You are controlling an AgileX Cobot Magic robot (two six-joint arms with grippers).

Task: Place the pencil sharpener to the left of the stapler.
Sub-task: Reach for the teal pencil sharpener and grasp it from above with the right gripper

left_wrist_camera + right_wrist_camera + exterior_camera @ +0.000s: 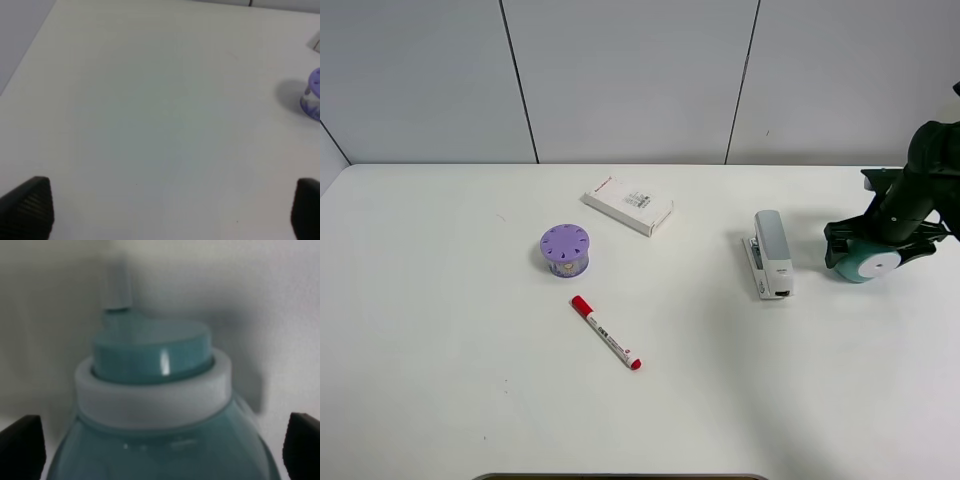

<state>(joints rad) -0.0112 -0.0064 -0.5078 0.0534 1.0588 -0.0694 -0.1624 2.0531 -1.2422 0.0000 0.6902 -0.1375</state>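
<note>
The teal pencil sharpener (868,262) lies on the table at the far right, its white round end face turned toward the front. It sits to the right of the stapler (772,253), a long grey-topped one on a white base. My right gripper (878,250) is lowered over the sharpener with a finger on each side. In the right wrist view the sharpener (155,390) fills the space between the two spread fingertips (20,447), with small gaps showing, so the right gripper (160,450) is open. My left gripper (160,210) is open over bare table.
A purple cylinder with holes on top (565,249) stands left of centre and also shows in the left wrist view (312,97). A flat white box (628,205) lies behind it, and a red-capped marker (606,333) lies in front. The white table (440,330) spreads wide.
</note>
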